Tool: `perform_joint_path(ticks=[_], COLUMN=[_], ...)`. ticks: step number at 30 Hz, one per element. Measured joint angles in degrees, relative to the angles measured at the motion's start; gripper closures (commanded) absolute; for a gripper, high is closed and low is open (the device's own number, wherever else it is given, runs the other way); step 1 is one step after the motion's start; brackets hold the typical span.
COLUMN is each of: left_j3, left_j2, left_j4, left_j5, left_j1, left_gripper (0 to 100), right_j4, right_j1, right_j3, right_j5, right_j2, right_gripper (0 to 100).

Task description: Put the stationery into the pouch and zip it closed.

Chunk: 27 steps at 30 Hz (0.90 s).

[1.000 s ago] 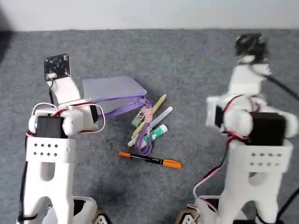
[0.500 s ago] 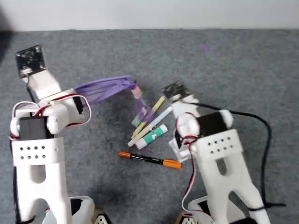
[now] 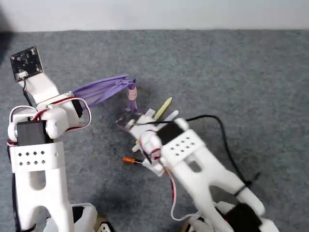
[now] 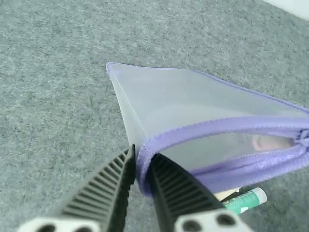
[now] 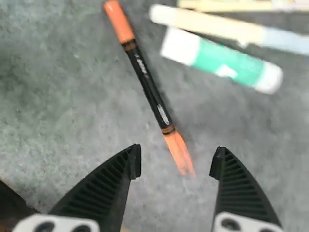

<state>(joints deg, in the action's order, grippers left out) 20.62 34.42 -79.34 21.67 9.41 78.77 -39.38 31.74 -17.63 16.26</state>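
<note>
Now, your left gripper has its fingers pinched on the pouch at its zipper-edge corner, its length running rightward from them. On the surface, the pen points away from your right gripper, whose empty fingers gape wide astride its orange end.

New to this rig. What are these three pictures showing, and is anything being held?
These are two small white robot arms at a grey table: the left arm and the right arm. One picture looks down from a fixed overhead camera. The other two come from a camera on each arm's wrist, looking along its gripper. The left gripper is shut on the edge of a purple pouch, holding that end raised. The right gripper is open above a black pen with orange ends. Near it lie a green-and-white glue stick and a pale pen.
</note>
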Motion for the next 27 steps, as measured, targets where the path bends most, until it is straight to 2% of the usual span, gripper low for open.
perform_joint_path(ticks=[7, 18, 21, 25, 27], left_j3=[0.0, 0.0, 0.0, 0.0, 0.0], left_j2=[0.0, 0.0, 0.0, 0.0, 0.0], left_j4=[0.0, 0.0, 0.0, 0.0, 0.0], left_j5=[0.0, 0.0, 0.0, 0.0, 0.0], left_j1=[0.0, 0.0, 0.0, 0.0, 0.0], left_gripper=[99, 99, 99, 99, 99], right_j4=[-8.8, -16.3, -16.4, -17.4, -17.8], right_j1=[-3.5, -4.1, -4.2, -3.6, -3.4], right_j3=[0.0, 0.0, -0.3, -1.1, -1.1], right_j5=[0.0, 0.0, -0.4, -0.4, -0.4], right_j2=[-10.6, -21.1, -22.7, -23.6, -23.6], right_gripper=[75.0, 75.2, 82.1, 99.0, 97.6])
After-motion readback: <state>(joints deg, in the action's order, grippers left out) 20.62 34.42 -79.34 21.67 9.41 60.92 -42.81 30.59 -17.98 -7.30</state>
